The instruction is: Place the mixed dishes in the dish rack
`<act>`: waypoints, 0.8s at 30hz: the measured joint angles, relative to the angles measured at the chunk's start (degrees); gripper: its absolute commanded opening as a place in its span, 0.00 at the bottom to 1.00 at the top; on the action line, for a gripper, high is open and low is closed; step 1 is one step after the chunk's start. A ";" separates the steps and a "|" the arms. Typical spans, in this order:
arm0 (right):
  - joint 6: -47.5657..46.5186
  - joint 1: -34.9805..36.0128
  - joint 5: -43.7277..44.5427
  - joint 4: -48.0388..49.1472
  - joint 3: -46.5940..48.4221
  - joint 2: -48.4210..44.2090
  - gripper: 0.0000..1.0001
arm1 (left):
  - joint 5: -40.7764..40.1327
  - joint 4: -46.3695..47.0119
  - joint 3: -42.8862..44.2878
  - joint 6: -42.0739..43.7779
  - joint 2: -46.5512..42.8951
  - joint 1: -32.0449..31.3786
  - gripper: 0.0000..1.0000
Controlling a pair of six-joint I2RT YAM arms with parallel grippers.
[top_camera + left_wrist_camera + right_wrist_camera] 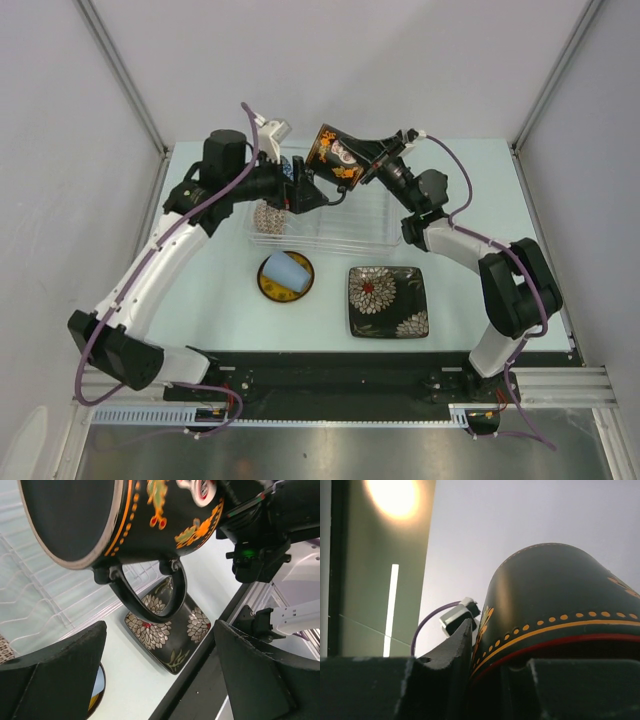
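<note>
Might knock the mug (pixel 335 153) loose from the tight jaws of the right gripper (pixel 363 166) by bumping the handle (pixel 157 617) just in front of the open jaws of the left gripper (pixel 306 192).

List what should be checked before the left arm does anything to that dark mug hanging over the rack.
1. Hold of right gripper on dark mug: ok, clamped.
2. Opening of left gripper: ok, wide.
3. Mug handle between left fingers: ok, untouched.
4. Room in dish rack under mug: ok.
5. Clearance above rack wires: ok, some gap; how much, cannot tell.
6. Loading of pale blue cup and black square plate: not ok, both outside rack.
</note>
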 measured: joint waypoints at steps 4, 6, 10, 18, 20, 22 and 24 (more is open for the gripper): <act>0.83 -0.22 1.31 0.37 0.00 0.00 0.00 | -0.15 0.11 0.20 -0.83 2.51 -0.87 0.93; 1.29 -0.33 2.14 0.37 0.00 0.00 0.00 | -0.37 0.13 0.98 -1.07 3.72 -1.14 0.93; 2.16 0.09 3.63 0.55 0.00 0.31 0.00 | -0.85 0.87 3.19 -1.66 5.79 -1.84 0.91; 3.50 1.46 7.21 1.73 0.50 2.34 0.00 | -2.08 0.85 8.94 -4.04 10.47 -2.47 0.81; 3.58 1.46 7.63 2.12 0.96 2.84 0.00 | -2.73 0.87 9.31 -4.42 10.97 -2.62 0.81; 3.74 1.49 7.65 2.34 1.66 3.43 0.00 | -3.41 0.92 9.33 -4.59 11.08 -2.75 0.80; 3.96 1.53 7.63 2.36 2.40 3.85 0.00 | -3.87 1.11 9.33 -4.66 11.08 -2.84 0.80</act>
